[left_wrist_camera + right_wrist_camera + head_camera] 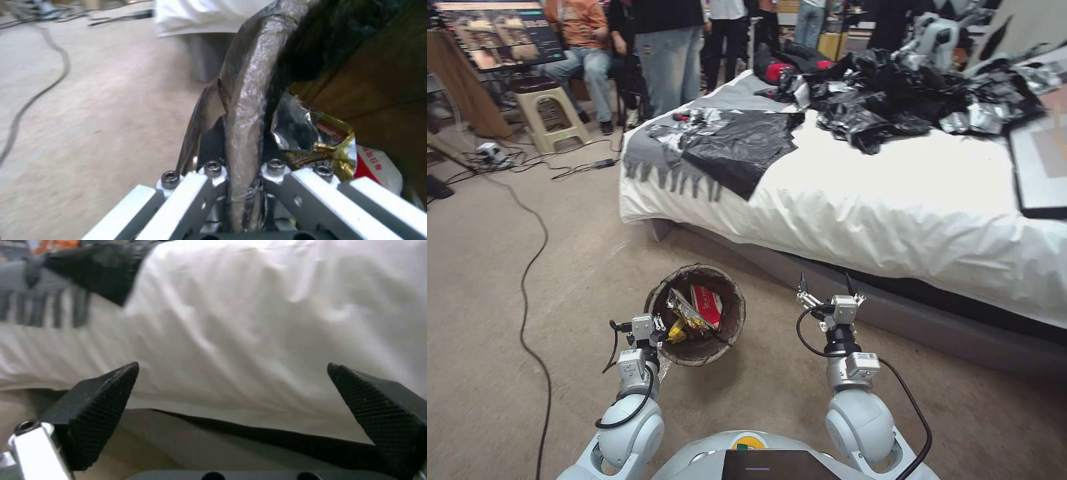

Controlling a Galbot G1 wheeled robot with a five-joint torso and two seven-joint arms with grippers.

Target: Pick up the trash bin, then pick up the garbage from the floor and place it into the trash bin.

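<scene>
The left gripper [657,328] pinches the lined rim of the trash bin [728,331], hanging tilted above the floor [507,373]; it may slip, spilling wrappers [695,308]. Right gripper [826,288] waits wide open near the bed [894,200].

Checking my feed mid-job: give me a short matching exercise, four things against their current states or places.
Things:
1. left gripper
2. right gripper
3. trash bin
4. black plastic sheet

States:
A. lying on the bed
B. open, holding nothing
C. clamped on the lined rim
D. holding red and gold wrappers

Pairs: 1-C, 2-B, 3-D, 4-A
</scene>
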